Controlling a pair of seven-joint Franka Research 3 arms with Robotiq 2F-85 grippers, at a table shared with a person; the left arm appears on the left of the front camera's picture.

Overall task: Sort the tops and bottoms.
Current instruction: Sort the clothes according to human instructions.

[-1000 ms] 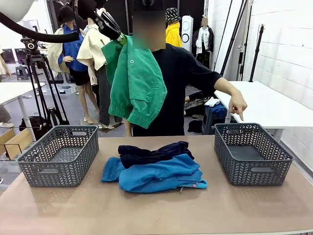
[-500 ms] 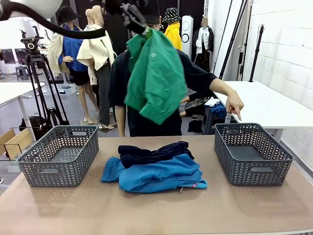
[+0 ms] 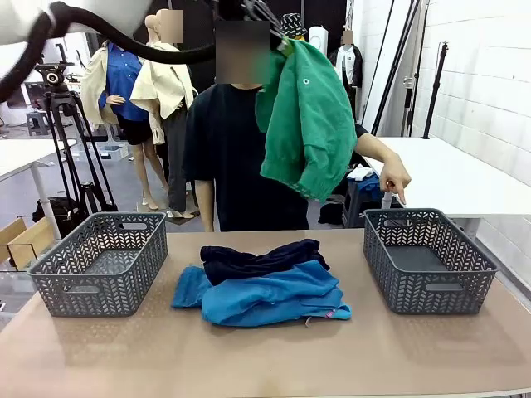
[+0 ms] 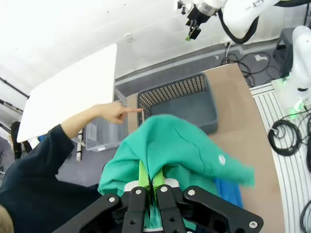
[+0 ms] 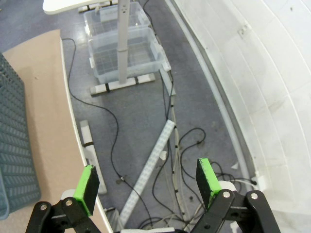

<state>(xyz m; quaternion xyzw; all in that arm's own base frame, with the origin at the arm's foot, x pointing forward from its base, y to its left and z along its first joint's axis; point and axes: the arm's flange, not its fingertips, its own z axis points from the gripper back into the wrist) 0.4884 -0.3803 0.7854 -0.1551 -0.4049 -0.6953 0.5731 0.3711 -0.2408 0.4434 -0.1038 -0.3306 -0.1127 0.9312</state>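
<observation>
Cloth swung rightward: the green top [image 3: 307, 116], pinched in the tightly closed left end effector [image 4: 148, 178], had travelled from the left toward the right basket [image 3: 427, 259] that the person's hand [image 3: 397, 178] pointed at, likely its bin. The right end effector [image 5: 148, 179] hung wide open, empty.

The left arm [image 3: 108, 8] sweeps in high from the left and reaches across the middle; the left gripper [image 4: 149, 177] is held up at head height, jaws pinched tight on the green collared top [image 4: 180, 150]; the right gripper [image 5: 148, 182] points steeply down, jaws spread wide.
</observation>
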